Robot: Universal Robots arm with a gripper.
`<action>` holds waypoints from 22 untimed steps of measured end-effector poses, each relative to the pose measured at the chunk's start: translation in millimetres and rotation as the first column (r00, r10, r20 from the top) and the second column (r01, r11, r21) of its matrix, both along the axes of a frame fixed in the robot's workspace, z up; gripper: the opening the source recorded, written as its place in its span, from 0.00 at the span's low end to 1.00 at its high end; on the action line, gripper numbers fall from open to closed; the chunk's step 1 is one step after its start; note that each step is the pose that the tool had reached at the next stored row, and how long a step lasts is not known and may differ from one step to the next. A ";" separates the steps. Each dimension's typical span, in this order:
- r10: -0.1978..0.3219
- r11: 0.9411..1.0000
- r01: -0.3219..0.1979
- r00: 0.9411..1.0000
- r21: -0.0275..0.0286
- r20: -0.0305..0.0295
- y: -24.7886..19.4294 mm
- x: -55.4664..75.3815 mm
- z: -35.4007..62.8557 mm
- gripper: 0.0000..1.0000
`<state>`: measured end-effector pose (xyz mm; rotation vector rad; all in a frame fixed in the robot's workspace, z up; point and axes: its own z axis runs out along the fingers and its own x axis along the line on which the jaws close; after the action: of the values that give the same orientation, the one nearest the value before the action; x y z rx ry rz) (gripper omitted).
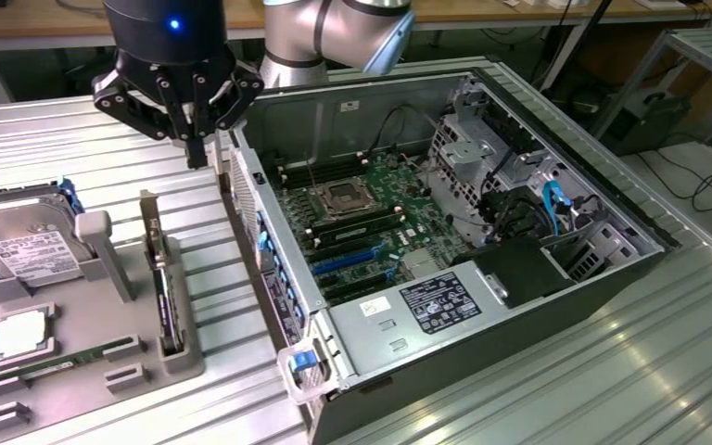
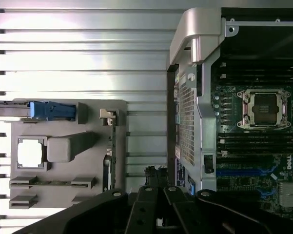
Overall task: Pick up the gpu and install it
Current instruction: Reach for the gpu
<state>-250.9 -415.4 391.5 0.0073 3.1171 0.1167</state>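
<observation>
The claw [image 1: 196, 156] hangs above the table [image 1: 71, 139] with its fingers pressed together, gripping nothing. The graphics card [image 1: 158, 269] stands on edge in the grey holder [image 1: 189, 360], at about 7 o'clock from the claw in the exterior view. The open computer case [image 1: 517, 371] lies toward 4 o'clock.

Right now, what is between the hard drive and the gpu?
A grey upright holder post stands between hard drive and gpu, in the exterior view.
</observation>
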 end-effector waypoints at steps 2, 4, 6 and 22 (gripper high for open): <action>0.001 1.000 -0.001 1.000 0.000 0.000 -0.2 -2.2 0.0 0.11; 0.002 1.000 -0.002 1.000 0.000 0.000 -0.5 -4.4 -0.1 0.11; 0.004 1.000 -0.004 1.000 0.000 0.000 -0.7 -6.5 -0.1 0.11; 0.014 1.000 -0.014 1.000 0.000 0.000 -3.0 -23.9 -0.5 0.11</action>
<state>-274.7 -418.5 391.0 -0.0147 3.1176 0.1169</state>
